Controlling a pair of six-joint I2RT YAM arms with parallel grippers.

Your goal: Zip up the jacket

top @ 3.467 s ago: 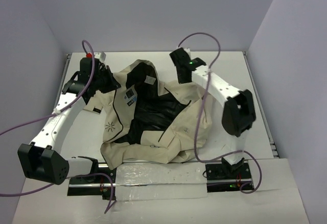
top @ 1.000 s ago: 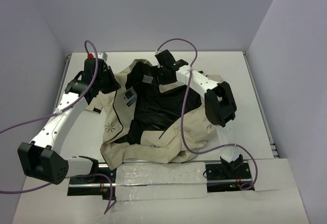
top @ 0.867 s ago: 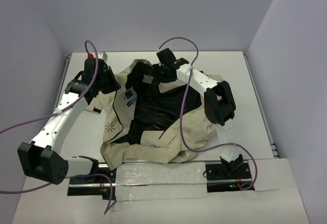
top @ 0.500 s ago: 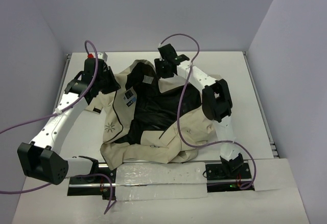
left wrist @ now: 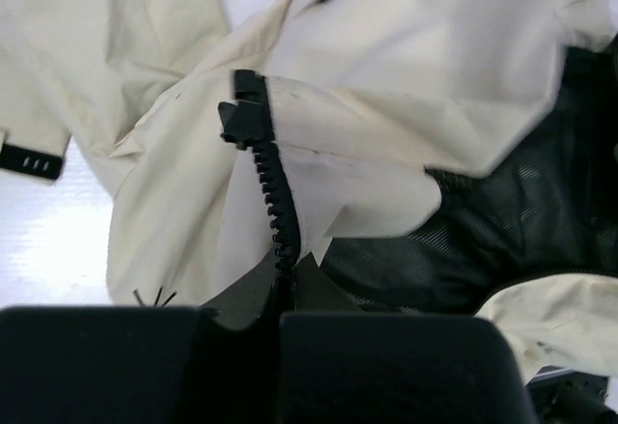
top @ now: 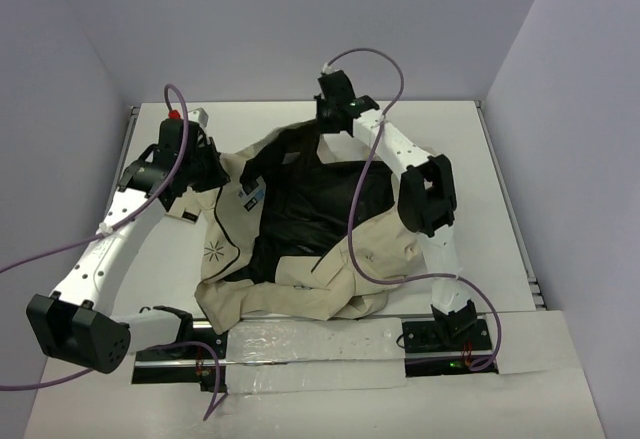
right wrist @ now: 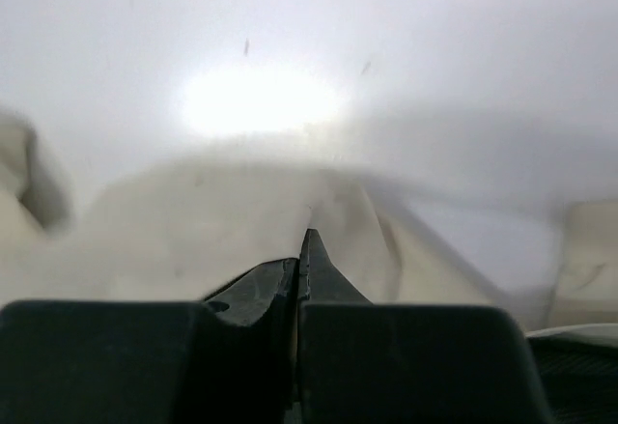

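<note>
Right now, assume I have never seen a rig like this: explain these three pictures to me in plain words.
This is a robot with two white arms bolted to the near edge of a table. The wide picture looks down from above and behind them. The other two come from a camera on each wrist, so the dark shapes along their bottom edge are that arm's own fingers. On the table lies a cream jacket with black lining, open and unzipped. The left gripper is shut on the jacket's front edge, right by the black zipper teeth. The right gripper is shut on a fold of cream cloth at the jacket's far edge; that view is blurred.
</note>
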